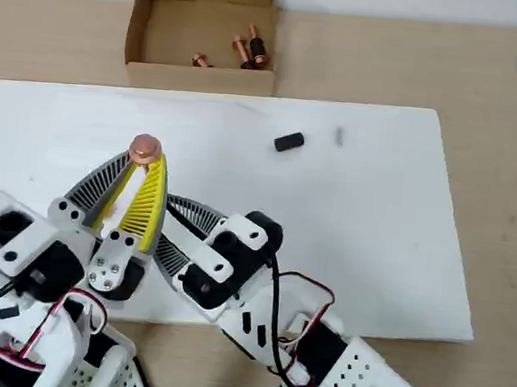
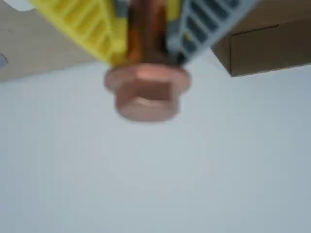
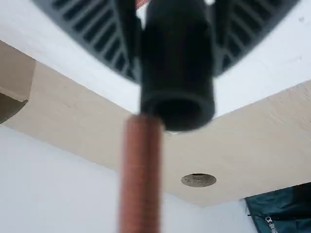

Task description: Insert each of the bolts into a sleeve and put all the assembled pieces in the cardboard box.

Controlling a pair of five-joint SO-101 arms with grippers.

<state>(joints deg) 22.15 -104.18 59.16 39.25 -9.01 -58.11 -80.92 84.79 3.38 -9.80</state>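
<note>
At 7 o'clock in the high view, the left gripper (image 1: 143, 163) is clamping a copper bolt (image 1: 145, 148) between its yellow and grey fingers. The bolt's flanged hex head is sticking out just past the fingertips, toward 12 o'clock.

Just beside it, toward 3 o'clock, the right gripper (image 3: 177, 68) is squeezing a black sleeve (image 3: 177, 58) between dark ribbed fingers, with the sleeve's open round mouth showing. A threaded copper shank (image 3: 141, 174) is lining up with that mouth. It is probably the same bolt's shank, but whether its tip is inside the bore cannot be told.

Both grippers are hanging over a white sheet (image 1: 372, 240) that is covering most of the wooden table (image 1: 504, 179).

Farther out, just past the sheet's middle toward 1 o'clock, a second sleeve (image 1: 288, 142) is lying on its side, short, black and cylindrical, well apart from both grippers.

At 12 o'clock the open cardboard box (image 1: 201, 78) is sitting against the sheet's far edge. Inside, two assembled pieces (image 1: 256, 47), copper heads on black sleeves, are lying side by side at its right wall. A third copper piece (image 1: 200, 60) is resting near the front wall.
</note>
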